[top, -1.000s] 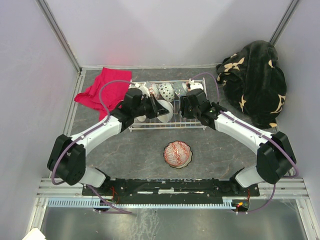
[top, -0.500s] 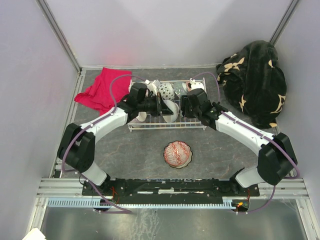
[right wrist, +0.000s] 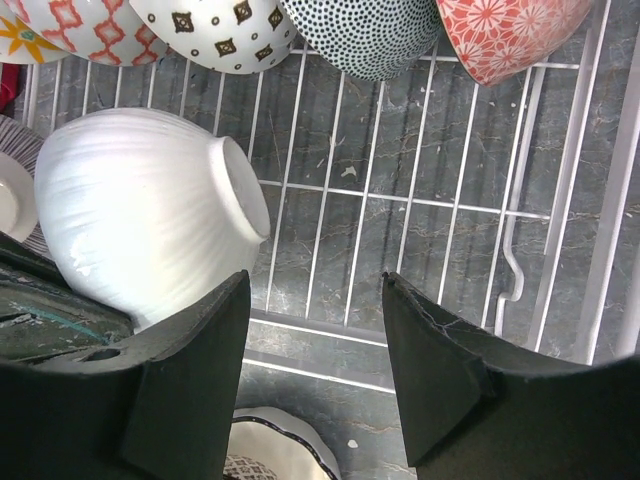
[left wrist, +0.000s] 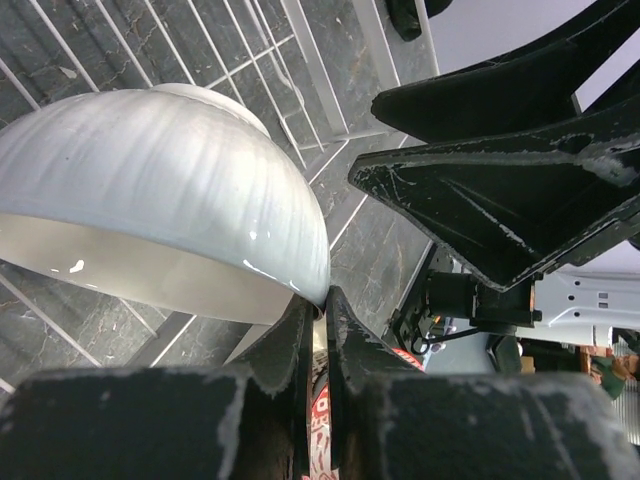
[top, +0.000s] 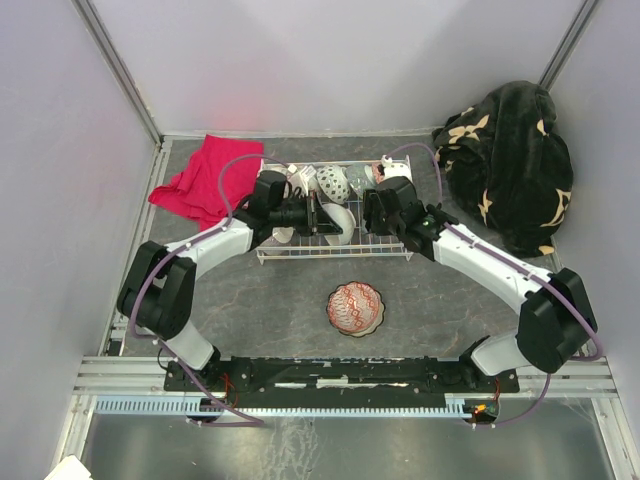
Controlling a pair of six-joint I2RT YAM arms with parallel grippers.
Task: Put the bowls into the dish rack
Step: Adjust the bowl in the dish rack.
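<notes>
The dish rack (top: 335, 256) is a white wire basket at the table's far middle, with several patterned bowls (top: 332, 183) standing on edge along its back side. My left gripper (top: 322, 215) is shut on the rim of a plain white bowl (top: 342, 222), which hangs tilted over the rack's front half. In the left wrist view the jaws (left wrist: 322, 300) pinch that bowl's (left wrist: 150, 190) edge above the rack wires (left wrist: 310, 60). My right gripper (right wrist: 315, 290) stands open over the rack floor (right wrist: 330, 330), just right of the white bowl (right wrist: 140, 230), holding nothing. A red patterned bowl (top: 355, 307) sits on the table before the rack.
A red cloth (top: 205, 180) lies left of the rack. A black blanket with pale flowers (top: 510, 165) is heaped at the back right. Grey walls close in three sides. The two grippers are close together over the rack.
My left arm has come down a little, turning the white bowl slightly above the rack. The right gripper has hardly moved and stays open.
</notes>
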